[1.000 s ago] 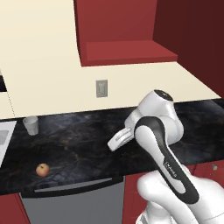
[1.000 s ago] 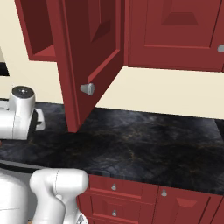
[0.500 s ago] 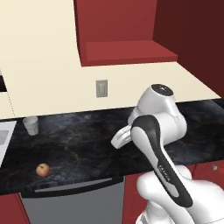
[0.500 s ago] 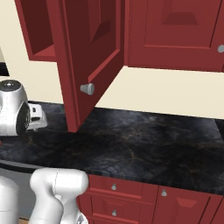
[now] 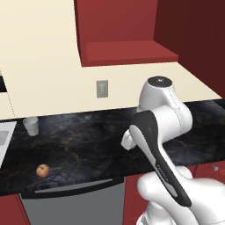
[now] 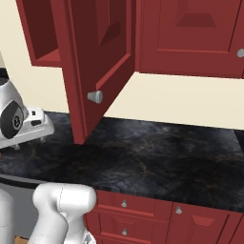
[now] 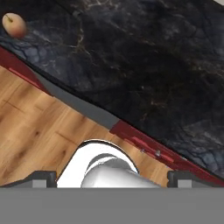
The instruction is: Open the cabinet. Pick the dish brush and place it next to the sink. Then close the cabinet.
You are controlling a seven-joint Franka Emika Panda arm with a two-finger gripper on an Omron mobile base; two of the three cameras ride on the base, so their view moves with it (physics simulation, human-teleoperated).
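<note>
Right base view: cabinet (image 6: 102, 52) door swung open, round knob (image 6: 95, 96) facing out, shelf (image 6: 47, 58) inside mostly hidden. Dish brush not made out in these views, that shelf looks empty in left base view. Gripper (image 7: 109, 177) jaws spread wide, holding nothing, pointing down at dark counter (image 7: 144, 57) near apple (image 7: 14, 24). Sink (image 5: 5, 137) edge at far left past cup (image 5: 30, 125). Brush likely light, stiff, thin handle; pinch mid-handle, bristle head would squash and slip

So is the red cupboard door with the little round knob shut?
No, the cabinet door is swung wide open in the right base view, its knob sticking out over the black counter.
</note>
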